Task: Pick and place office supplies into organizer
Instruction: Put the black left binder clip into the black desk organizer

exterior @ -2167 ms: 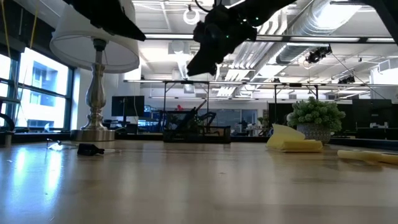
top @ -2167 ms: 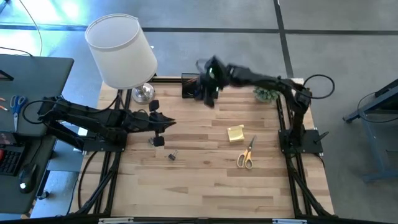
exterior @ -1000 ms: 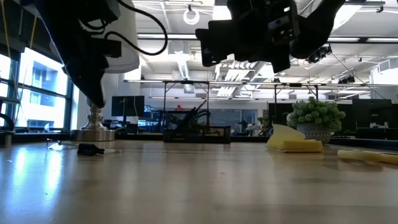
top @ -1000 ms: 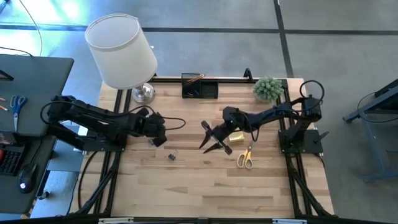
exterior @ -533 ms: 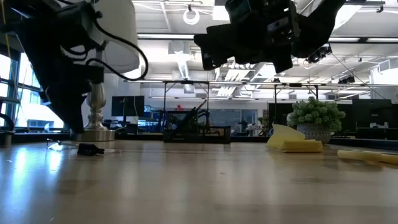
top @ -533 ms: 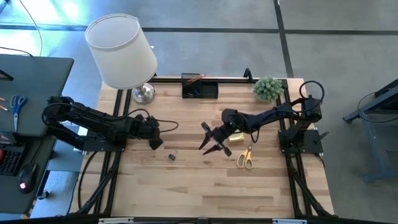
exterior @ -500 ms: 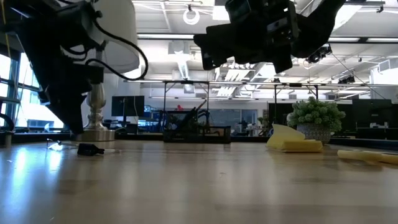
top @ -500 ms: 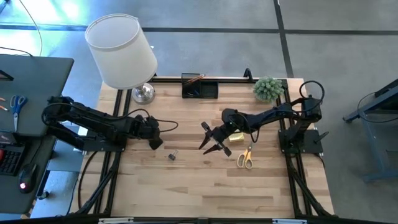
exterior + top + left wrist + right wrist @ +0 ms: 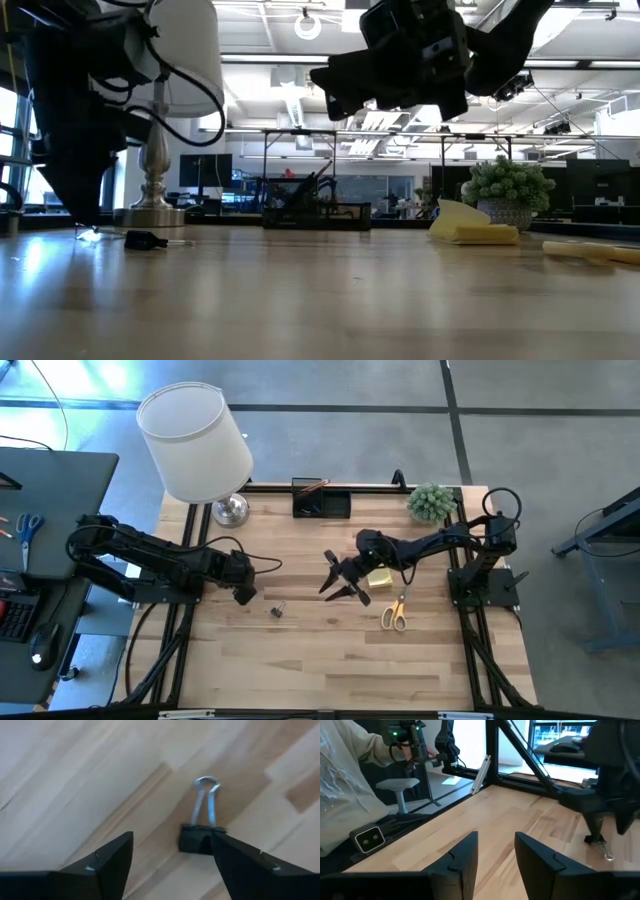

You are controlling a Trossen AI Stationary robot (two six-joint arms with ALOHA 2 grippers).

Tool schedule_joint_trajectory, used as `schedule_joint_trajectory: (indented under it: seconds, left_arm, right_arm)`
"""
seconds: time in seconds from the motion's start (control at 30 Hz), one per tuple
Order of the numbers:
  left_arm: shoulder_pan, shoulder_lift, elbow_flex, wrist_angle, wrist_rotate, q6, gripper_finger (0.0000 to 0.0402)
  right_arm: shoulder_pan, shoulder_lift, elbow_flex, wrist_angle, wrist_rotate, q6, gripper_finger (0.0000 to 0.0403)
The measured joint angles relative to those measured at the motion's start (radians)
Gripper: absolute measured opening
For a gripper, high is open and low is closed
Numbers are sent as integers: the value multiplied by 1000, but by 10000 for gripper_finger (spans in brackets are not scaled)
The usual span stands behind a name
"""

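Lowered since earlier, the left hand (image 9: 170,865), fingers apart, straddles a binder clip (image 9: 200,831): light, stiff; best pinched across its black body.

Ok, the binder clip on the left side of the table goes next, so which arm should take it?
Left. In its wrist view the left gripper is open with the binder clip between its fingers. The right gripper hovers open mid-table beside the yellow sticky-note pad, farther from the clip.
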Motion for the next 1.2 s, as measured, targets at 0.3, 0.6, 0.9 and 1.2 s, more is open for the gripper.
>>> schedule_joint_trajectory:
  seconds: [0.3,0.6,0.9,1.2]
  left_arm:
    - [-2,4,0,52,84,-18,265]
    - [-2,4,0,43,55,5,264]
    - [-2,4,0,44,71,18,264]
    - [-2,41,0,53,92,66,264]
  right_arm:
    - [0,0,0,-39,-1,-8,124]
    - [0,0,0,-41,-2,-11,124]
    - [0,0,0,-51,0,-7,124]
    - [0,0,0,-56,4,-10,124]
